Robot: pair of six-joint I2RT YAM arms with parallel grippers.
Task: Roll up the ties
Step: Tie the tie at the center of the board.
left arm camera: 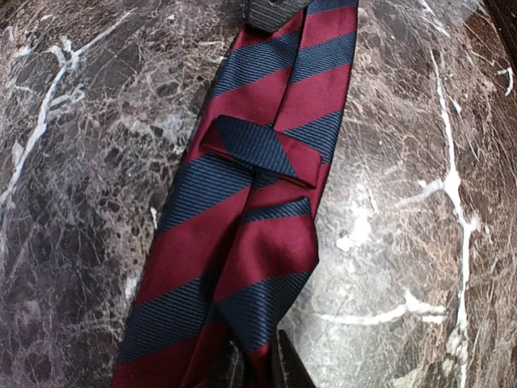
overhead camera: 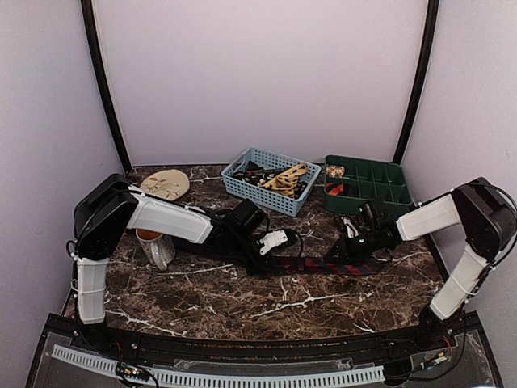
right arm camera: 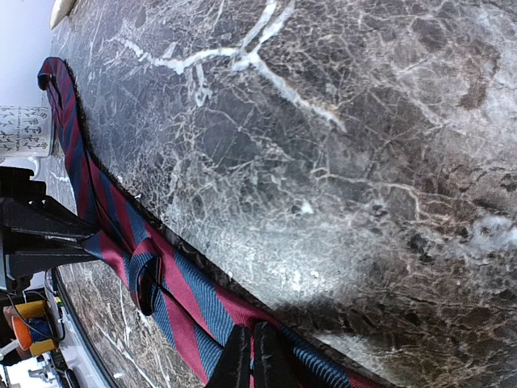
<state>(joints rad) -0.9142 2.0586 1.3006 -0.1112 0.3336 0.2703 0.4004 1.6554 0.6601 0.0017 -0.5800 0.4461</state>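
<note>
One of the ties, dark blue with red diagonal stripes [overhead camera: 315, 264], lies stretched across the middle of the marble table. In the left wrist view this tie [left arm camera: 242, 242] is folded lengthwise, its keeper loop facing up. My left gripper [left arm camera: 257, 368] is shut on its folded edge, with fabric pinched between the dark fingers. The left gripper [overhead camera: 262, 259] sits near the tie's middle. At the tie's right part, my right gripper [overhead camera: 338, 257] is also shut on it. In the right wrist view its fingers [right arm camera: 252, 360] pinch the striped tie [right arm camera: 178, 291].
A blue basket [overhead camera: 242, 190] at the back holds more ties, one tan-gold [overhead camera: 284, 179]. A green compartment tray [overhead camera: 380, 164] stands at the back right. A round tan disc [overhead camera: 166, 184] lies back left, and a mug [overhead camera: 155, 246] stands under the left arm.
</note>
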